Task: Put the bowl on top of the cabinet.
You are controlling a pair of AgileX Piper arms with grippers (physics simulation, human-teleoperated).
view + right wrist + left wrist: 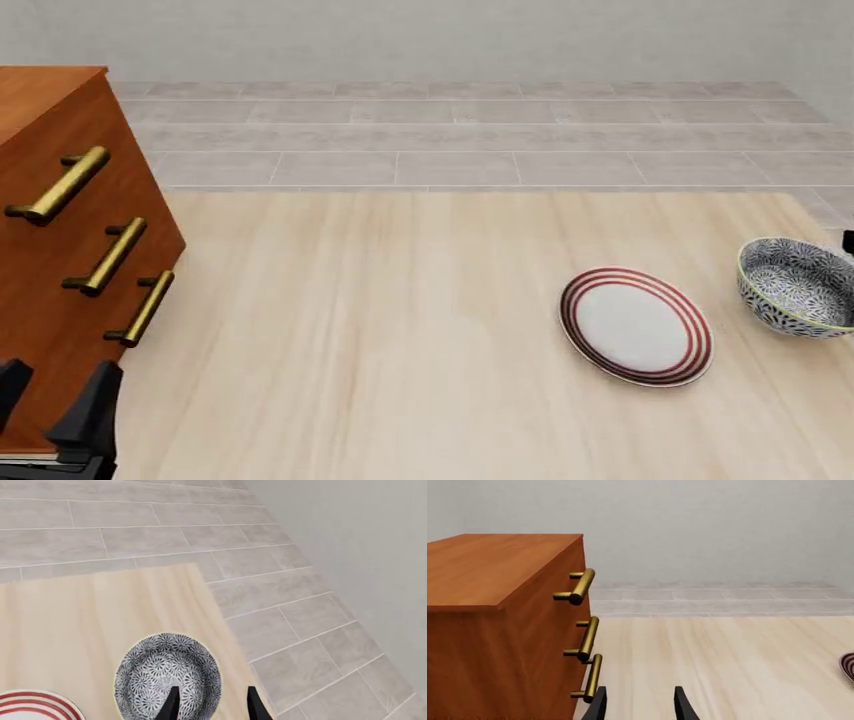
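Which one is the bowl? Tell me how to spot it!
Start at the big reddish-brown cabinet on the table's left, then look all the way across to the right edge. There, just right of the flat white plate with red rings, sits the bowl. It is deep, not flat, and covered in dark blue flowers.

Front view: high, looking forward and down over table [400, 330], cabinet [54, 270] at 9 o'clock, bowl [797, 285] at 3. Left wrist: low, close beside cabinet [494, 620]. Right wrist: above bowl [167, 677], steeply downward. Shares plate [33, 707] with front [635, 325].
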